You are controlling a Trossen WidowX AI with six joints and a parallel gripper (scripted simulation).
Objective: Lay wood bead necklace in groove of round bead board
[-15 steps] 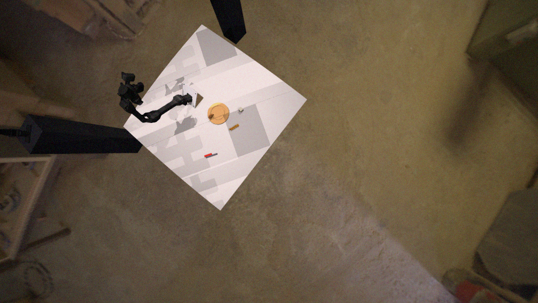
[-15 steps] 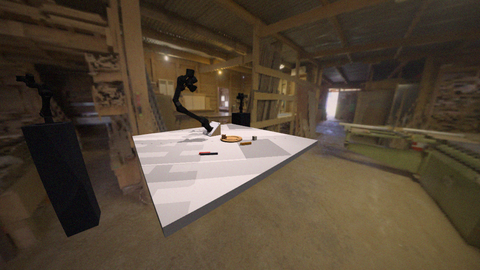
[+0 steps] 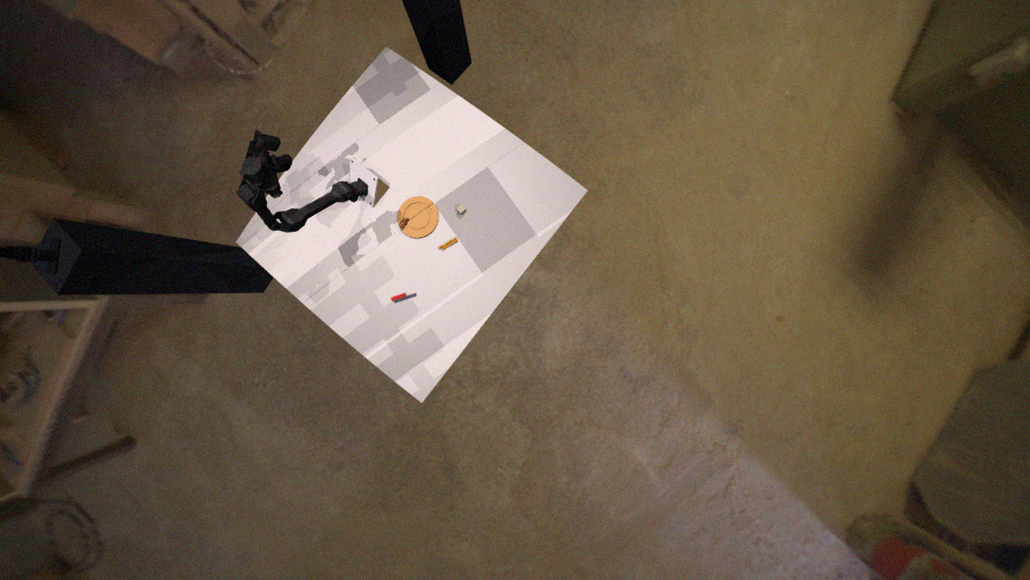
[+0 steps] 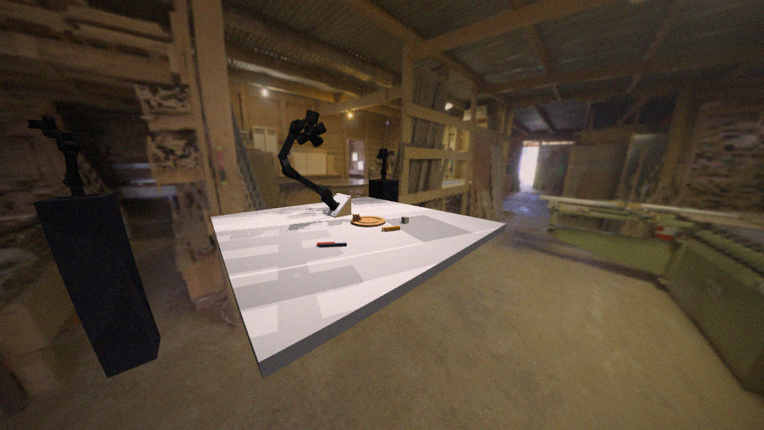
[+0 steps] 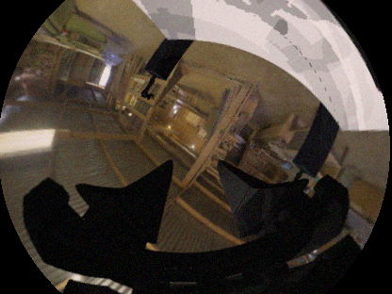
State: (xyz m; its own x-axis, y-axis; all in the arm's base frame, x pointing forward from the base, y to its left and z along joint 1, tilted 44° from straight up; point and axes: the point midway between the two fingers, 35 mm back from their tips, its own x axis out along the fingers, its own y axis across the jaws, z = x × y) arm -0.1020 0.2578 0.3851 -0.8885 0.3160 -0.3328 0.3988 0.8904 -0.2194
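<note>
going left to right in the top view, the gripper (image 3: pixel 278 151) (image 4: pixel 320 134) (image 5: pixel 195 164) is up high by the table's (image 3: pixel 461 353) (image 4: pixel 342 314) (image 5: pixel 221 21) 10 o'clock edge, fingers partway open, nothing between them. wood bead necklace (image 3: pixel 403 223) (image 4: pixel 356 218) is well apart at its 4 o'clock, bunched on the round bead board's (image 3: pixel 419 232) (image 4: pixel 369 224) 8 o'clock rim. from the board, red-and-black stick pair (image 3: pixel 403 297) (image 4: pixel 331 244) sits at 6, with wide room between; orange beaded strip (image 3: pixel 447 244) (image 4: pixel 390 228) near 4, small gray cube (image 3: pixel 461 209) (image 4: pixel 405 220) near 3.
</note>
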